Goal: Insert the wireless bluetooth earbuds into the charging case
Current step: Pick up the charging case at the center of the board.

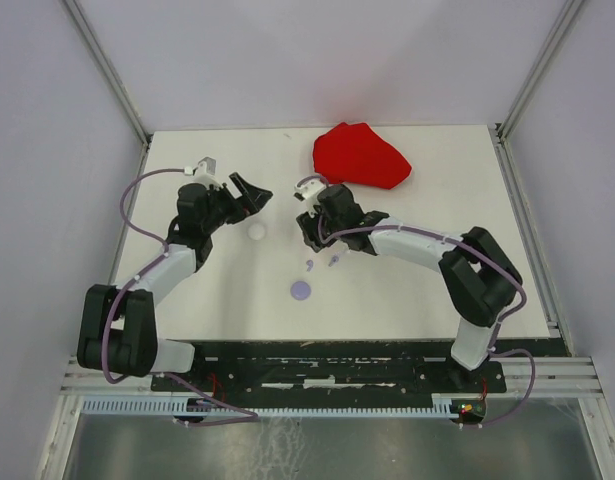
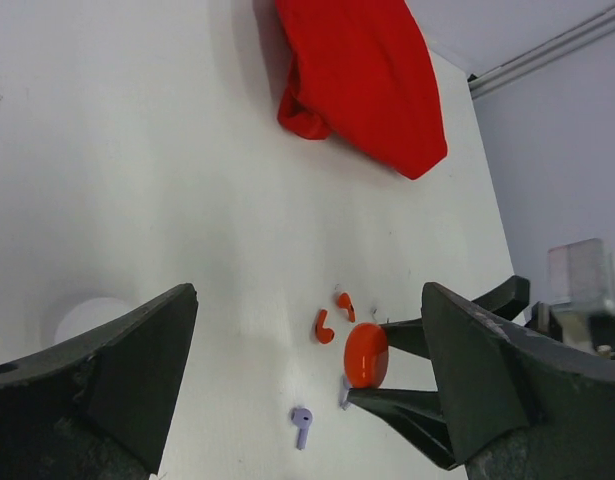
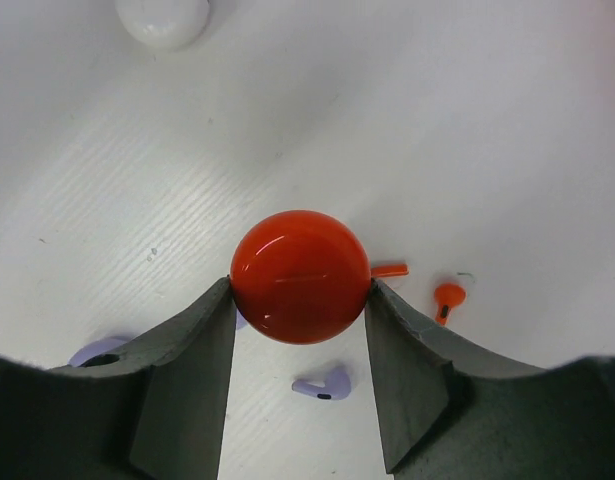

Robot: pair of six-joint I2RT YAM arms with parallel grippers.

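Note:
My right gripper (image 3: 300,292) is shut on a round red charging case (image 3: 300,277), held by its rim a little above the table. Beside it lie two red earbuds (image 3: 447,297) (image 2: 324,327). One lilac earbud (image 3: 325,385) lies under the case, and another lilac earbud (image 2: 301,424) lies left of it in the left wrist view. That view shows the red case (image 2: 366,355) pinched edge-on between the right fingers (image 2: 407,410). My left gripper (image 2: 309,330) hovers open and empty, to the left of the right gripper (image 1: 311,234) seen from above.
A crumpled red cloth (image 1: 359,155) lies at the back of the white table (image 1: 437,290). A white round case (image 1: 256,231) sits between the two arms. A lilac round case (image 1: 301,290) lies nearer the front. Grey walls and frame rails border the table.

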